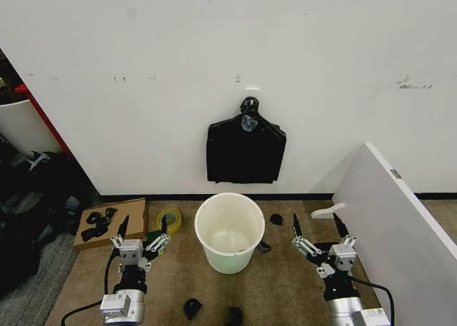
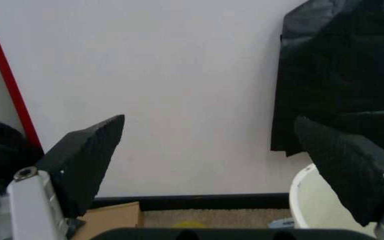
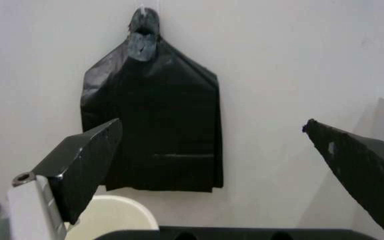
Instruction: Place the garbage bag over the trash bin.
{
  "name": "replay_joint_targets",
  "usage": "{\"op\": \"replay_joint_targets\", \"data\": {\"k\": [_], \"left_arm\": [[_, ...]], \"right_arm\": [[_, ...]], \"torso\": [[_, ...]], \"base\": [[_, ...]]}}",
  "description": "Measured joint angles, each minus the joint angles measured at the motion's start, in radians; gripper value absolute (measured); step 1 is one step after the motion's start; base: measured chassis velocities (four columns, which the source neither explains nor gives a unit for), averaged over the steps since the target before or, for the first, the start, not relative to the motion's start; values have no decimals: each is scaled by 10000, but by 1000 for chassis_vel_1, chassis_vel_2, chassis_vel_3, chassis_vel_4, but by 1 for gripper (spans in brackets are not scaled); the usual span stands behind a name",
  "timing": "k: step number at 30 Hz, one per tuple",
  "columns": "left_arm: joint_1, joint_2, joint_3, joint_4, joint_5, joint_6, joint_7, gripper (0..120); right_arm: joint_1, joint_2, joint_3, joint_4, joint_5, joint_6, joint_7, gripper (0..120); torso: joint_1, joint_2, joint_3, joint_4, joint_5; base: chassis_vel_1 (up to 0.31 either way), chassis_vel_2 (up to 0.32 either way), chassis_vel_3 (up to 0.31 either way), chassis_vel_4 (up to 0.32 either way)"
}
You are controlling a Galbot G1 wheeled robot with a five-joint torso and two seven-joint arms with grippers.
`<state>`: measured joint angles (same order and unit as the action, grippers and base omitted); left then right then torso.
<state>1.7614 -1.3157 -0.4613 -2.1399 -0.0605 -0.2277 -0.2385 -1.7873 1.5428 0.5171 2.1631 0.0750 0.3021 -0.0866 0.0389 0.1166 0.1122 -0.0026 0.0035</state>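
The trash bin (image 1: 229, 232), a round white bucket with a rolled rim, stands upright on the carpet below the wall, and its inside looks bare. The garbage bag hangs on the wall above the bin. My left gripper (image 1: 143, 232) hovers well up just left of the bin, open, holding nothing. My right gripper (image 1: 319, 230) sits to the bin's right at about the same height, also open and holding nothing. In the left wrist view the left gripper (image 2: 209, 122) faces the wall, with the bin's rim (image 2: 305, 195) beside one finger. The right wrist view has the right gripper (image 3: 211, 125) and the bin's rim (image 3: 115, 212).
A flat black bag bundle (image 1: 245, 151), knotted at the top, hangs from a wall hook above the bin. A cardboard box (image 1: 136, 219) with black scraps and a yellow tape roll (image 1: 169, 220) lie left. Black scraps (image 1: 193, 308) dot the carpet. A white panel (image 1: 400, 219) stands right, dark clutter (image 1: 36, 197) far left.
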Motion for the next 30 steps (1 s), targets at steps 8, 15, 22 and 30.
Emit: {"op": "replay_joint_targets", "data": {"k": [8, 15, 22, 30], "left_arm": [[25, 134, 69, -69, -215, -99, 237, 100], [31, 92, 95, 62, -204, -141, 338, 100], [-91, 291, 294, 219, -244, -145, 422, 100], [-91, 497, 53, 205, -535, -146, 670, 100]], "right_arm": [[358, -243, -369, -341, 60, -113, 59, 100], [646, -448, -387, -535, 615, -324, 68, 100], [1798, -774, -697, -704, 3289, -1330, -194, 100], [4000, -1578, -1083, -1740, 7366, -2720, -844, 100]], "torso": [[0, 0, 0, 0, 0], [0, 0, 0, -1, 0], [0, 0, 0, -1, -1], [0, -1, 2, 0, 0]], "base": [[0, 0, 0, 0], [0, 0, 0, 0], [0, 0, 0, 0], [0, 0, 0, 0]]}}
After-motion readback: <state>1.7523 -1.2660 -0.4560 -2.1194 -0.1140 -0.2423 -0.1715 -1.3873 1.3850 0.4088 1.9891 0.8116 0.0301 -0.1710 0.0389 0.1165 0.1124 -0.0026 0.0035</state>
